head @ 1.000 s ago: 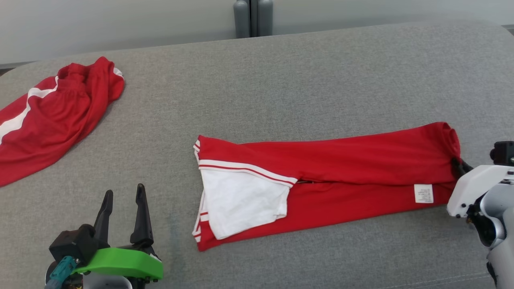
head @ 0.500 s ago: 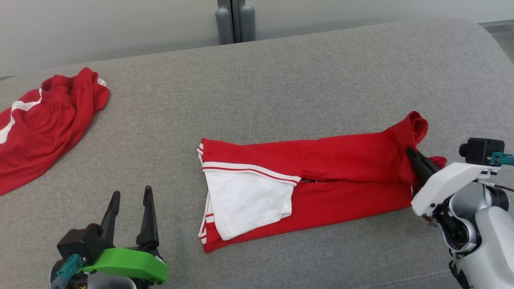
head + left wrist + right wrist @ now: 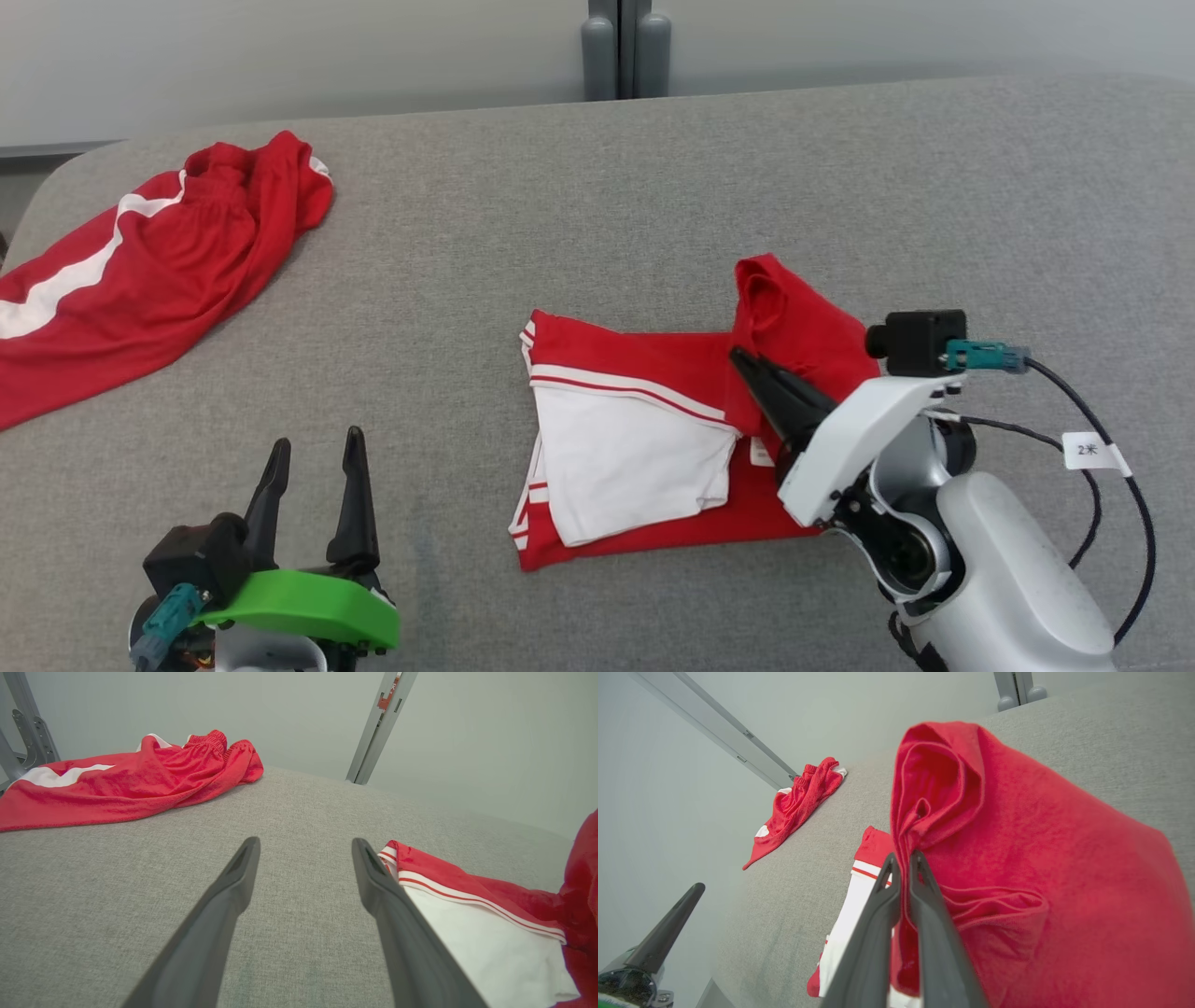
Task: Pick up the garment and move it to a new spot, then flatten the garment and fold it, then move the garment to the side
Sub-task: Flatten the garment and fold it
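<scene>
The right claw (image 3: 744,362) grips the red end of the shirt (image 3: 635,457) above its folded part; the left claw (image 3: 315,446) is open, well apart.

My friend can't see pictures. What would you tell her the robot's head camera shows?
The right gripper pinches one end of a red and white garment, lifted and doubled back over the rest, which lies on a grey padded surface. The left gripper is open at the lower left, and another red garment lies crumpled at the far left.
</scene>
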You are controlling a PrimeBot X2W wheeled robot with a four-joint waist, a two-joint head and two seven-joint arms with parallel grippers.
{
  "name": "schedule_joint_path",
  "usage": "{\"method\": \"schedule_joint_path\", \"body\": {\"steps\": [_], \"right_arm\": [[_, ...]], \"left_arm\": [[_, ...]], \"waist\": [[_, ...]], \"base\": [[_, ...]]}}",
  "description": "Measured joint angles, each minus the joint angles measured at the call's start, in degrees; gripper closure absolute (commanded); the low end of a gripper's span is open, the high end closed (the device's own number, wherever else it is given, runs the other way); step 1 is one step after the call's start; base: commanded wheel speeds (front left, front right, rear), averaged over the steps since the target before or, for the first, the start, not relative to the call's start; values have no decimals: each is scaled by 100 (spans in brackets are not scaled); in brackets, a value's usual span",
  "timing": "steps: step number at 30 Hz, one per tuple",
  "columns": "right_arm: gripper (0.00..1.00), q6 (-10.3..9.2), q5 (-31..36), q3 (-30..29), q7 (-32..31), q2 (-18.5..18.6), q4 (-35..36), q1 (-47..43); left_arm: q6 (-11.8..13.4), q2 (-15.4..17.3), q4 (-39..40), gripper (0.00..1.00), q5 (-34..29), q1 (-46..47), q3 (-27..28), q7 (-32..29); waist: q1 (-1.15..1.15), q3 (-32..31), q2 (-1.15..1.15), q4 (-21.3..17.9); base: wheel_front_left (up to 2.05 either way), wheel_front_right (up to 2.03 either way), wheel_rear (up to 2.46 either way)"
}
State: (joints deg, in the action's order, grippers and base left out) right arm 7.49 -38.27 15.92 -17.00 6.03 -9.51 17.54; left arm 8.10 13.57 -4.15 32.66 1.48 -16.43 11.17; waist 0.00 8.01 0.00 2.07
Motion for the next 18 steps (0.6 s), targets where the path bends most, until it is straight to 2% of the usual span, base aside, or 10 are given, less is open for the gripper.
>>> {"method": "schedule_joint_path", "body": {"steps": [8,18], "right_arm": [[100,0,-162,795,3,-232,-709,378],[100,0,-396,1439,249,-305,-1720,935]], "left_arm": [[-51,-89,-111,0,24,119,-65,51],[-104,-193,-291,0,59,260,-125,127]], "waist": [[0,39,0,337],[0,145,0,642]], "base": [[0,0,0],[0,0,0]]}}
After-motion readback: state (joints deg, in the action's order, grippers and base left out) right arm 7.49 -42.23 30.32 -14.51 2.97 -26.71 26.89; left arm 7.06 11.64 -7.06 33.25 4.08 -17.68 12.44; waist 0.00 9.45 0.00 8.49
